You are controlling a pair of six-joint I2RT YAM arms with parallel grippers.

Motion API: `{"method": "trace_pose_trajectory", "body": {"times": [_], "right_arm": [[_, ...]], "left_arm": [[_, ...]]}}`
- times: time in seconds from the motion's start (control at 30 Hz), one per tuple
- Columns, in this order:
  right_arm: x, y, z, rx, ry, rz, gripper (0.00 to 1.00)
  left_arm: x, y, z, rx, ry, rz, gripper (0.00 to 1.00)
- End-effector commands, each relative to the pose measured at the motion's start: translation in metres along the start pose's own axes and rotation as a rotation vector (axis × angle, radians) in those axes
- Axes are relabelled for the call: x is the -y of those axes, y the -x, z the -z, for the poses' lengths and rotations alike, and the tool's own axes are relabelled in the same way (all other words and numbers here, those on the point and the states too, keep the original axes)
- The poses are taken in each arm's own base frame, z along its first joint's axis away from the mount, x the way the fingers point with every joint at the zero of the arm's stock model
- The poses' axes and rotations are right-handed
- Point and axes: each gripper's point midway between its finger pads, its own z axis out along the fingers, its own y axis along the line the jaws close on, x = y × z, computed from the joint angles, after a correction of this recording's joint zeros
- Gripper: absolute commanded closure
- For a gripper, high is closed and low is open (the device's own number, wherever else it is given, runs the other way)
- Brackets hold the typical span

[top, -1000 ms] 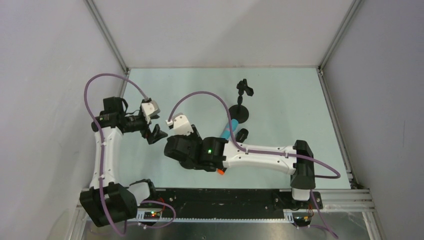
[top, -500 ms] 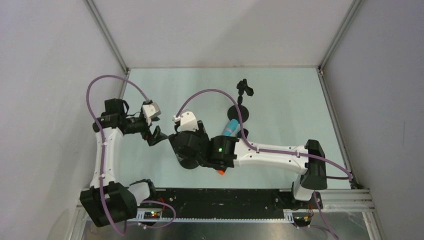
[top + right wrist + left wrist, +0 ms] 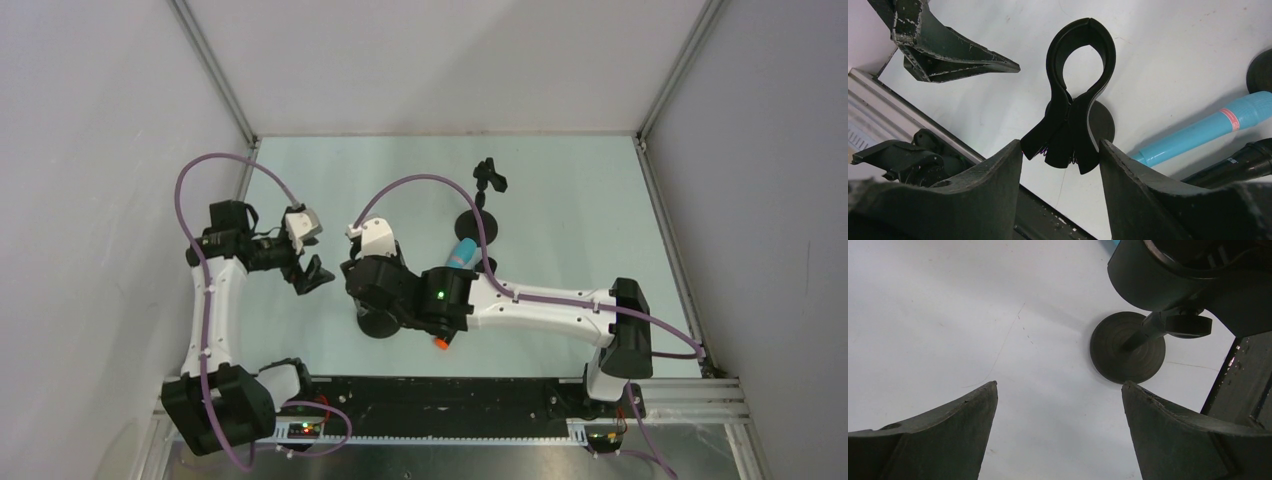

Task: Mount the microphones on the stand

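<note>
The turquoise-blue microphone (image 3: 460, 255) lies on the table, partly under my right arm; it also shows in the right wrist view (image 3: 1198, 130). The black microphone (image 3: 1233, 165) lies beside it, and its orange-red cap (image 3: 440, 342) pokes out below the arm. A black stand with a round base (image 3: 1100, 122) and a spring clip (image 3: 1079, 85) stands under my right gripper (image 3: 1060, 147). That gripper is open, its fingertips on either side of the clip's handles. My left gripper (image 3: 1059, 385) is open and empty, left of this stand's base (image 3: 1128, 347).
A second black stand (image 3: 480, 205) with its clip (image 3: 490, 178) stands farther back on the pale table. A black rail (image 3: 450, 395) runs along the near edge. Grey walls close in the left, back and right sides.
My right arm has barely moved, only turning its gripper slightly over the near stand. My left gripper has shifted slightly and stays open.
</note>
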Motion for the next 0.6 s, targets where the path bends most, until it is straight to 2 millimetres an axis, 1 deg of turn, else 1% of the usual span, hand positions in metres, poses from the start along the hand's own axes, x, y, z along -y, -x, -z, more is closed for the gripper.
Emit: {"method": "trace_pose_trajectory", "body": {"times": [0.0,0.07,0.13,0.2,0.23,0.27,0.3,0.33,0.37,0.4,0.43,0.53,0.57], "right_arm": [[-0.0039,0.016,0.002,0.034,0.005,-0.046,0.44],[-0.0044,0.0151,0.0014,0.03,0.006,-0.046,0.47],[-0.0029,0.014,0.0006,0.026,0.002,-0.044,0.51],[-0.002,0.0129,0.0005,0.022,0.001,-0.044,0.6],[-0.0014,0.0132,0.0007,0.023,0.001,-0.041,0.67],[-0.0013,0.0135,0.0015,0.023,0.002,-0.038,0.7],[-0.0012,0.0133,0.0019,0.022,0.002,-0.032,0.79],[-0.0008,0.0127,0.0026,0.022,0.004,-0.029,0.84],[0.0,0.013,0.0028,0.024,0.004,-0.024,0.94],[0.001,0.0127,0.0032,0.024,0.004,-0.022,0.98],[0.0001,0.0153,0.0047,0.031,0.014,-0.017,1.0],[-0.0008,0.0163,0.0055,0.038,0.028,-0.004,1.0],[-0.001,0.0146,0.0046,0.033,0.026,0.0,0.99]], "left_arm": [[0.0003,0.0087,0.0051,0.029,0.018,-0.042,0.02],[0.0003,0.0091,0.0056,0.03,0.02,-0.044,0.02],[0.0003,0.01,0.0061,0.032,0.022,-0.045,0.02],[0.0011,0.011,0.0063,0.035,0.022,-0.046,0.02],[0.0013,0.0111,0.0064,0.036,0.023,-0.046,0.02],[0.0013,0.0117,0.0065,0.04,0.023,-0.047,0.02],[0.0017,0.0114,0.0062,0.04,0.021,-0.045,0.02],[0.0018,0.0115,0.0059,0.041,0.019,-0.045,0.02],[0.002,0.0116,0.0057,0.042,0.018,-0.044,0.02],[0.0021,0.0116,0.0054,0.044,0.015,-0.041,0.02],[0.0021,0.0115,0.0053,0.045,0.015,-0.041,0.02],[0.0029,0.0122,0.0051,0.05,0.013,-0.041,0.02],[0.0033,0.0121,0.0049,0.051,0.011,-0.041,0.02]]}}
